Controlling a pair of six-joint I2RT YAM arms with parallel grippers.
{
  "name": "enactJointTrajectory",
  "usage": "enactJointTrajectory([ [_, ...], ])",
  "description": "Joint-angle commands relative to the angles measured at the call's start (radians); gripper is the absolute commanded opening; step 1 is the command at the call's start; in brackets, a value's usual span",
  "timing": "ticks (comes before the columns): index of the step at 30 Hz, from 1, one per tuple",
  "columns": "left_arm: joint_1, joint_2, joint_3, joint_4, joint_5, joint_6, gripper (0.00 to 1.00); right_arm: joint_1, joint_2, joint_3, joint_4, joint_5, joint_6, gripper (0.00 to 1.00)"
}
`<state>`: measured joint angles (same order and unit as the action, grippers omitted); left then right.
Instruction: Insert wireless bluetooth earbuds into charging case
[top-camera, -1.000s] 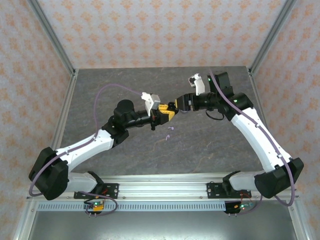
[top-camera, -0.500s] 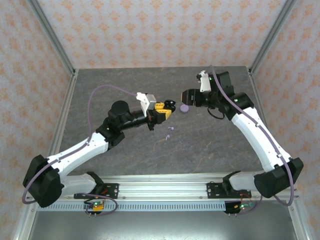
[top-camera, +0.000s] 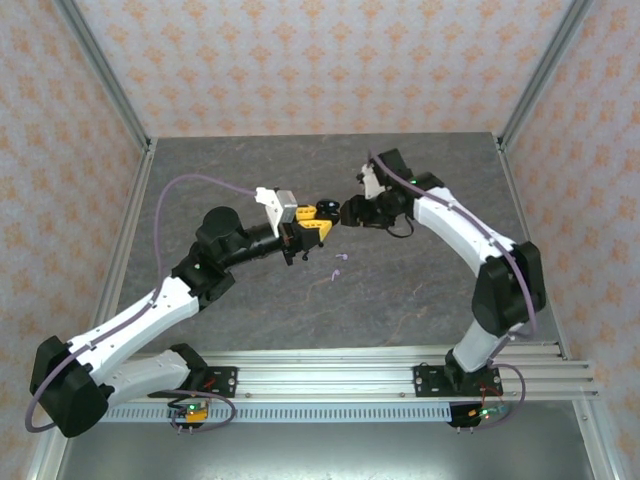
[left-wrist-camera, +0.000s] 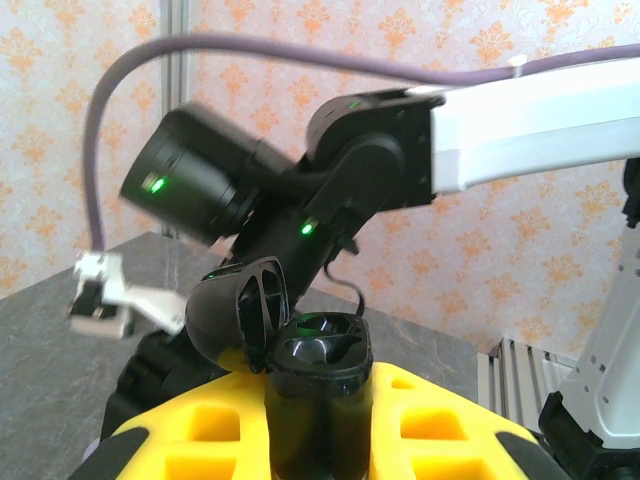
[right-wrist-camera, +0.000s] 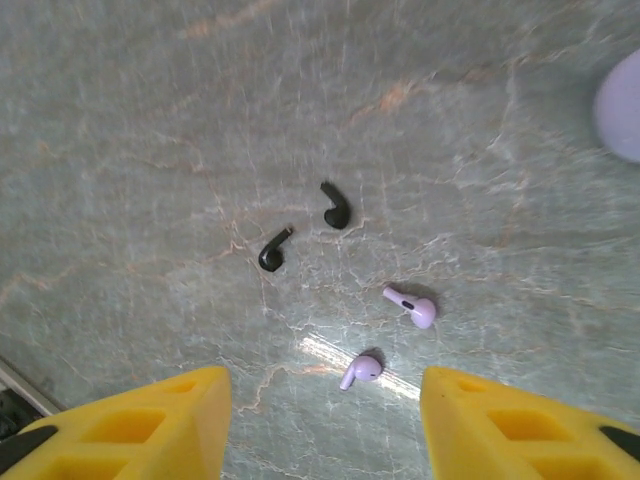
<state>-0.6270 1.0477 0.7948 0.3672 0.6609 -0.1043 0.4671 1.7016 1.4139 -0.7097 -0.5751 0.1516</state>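
Clerk: Earbuds (right-wrist-camera: 335, 208), location?
Checker: Right wrist view: four loose on table (right-wrist-camera: 150, 130), two black, two lilac (right-wrist-camera: 412, 306), apart from lilac case (right-wrist-camera: 625, 105) at frame edge. Right gripper (right-wrist-camera: 320, 395) above them, fingers spread, holding nothing.
Clerk: Black case (left-wrist-camera: 318, 365)?
Checker: Left wrist view: clamped upright in left gripper (top-camera: 316, 222), lid hinged open, both wells empty. Top view: grippers nearly tip to tip.
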Motion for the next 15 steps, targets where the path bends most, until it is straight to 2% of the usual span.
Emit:
enactJointTrajectory([
  [1,-0.003,-0.037,0.016,-0.028,-0.029,-0.003,0.02,0.034,0.061,0.060,0.024,-0.017,-0.029,0.51],
  [7,-0.004,-0.076,0.007,-0.050,-0.061,-0.005,0.02,0.077,0.205,0.123,0.030,0.016,-0.007,0.47],
  [15,-0.005,-0.091,0.007,-0.075,-0.075,-0.001,0.02,0.105,0.314,0.180,0.040,0.015,-0.003,0.44],
])
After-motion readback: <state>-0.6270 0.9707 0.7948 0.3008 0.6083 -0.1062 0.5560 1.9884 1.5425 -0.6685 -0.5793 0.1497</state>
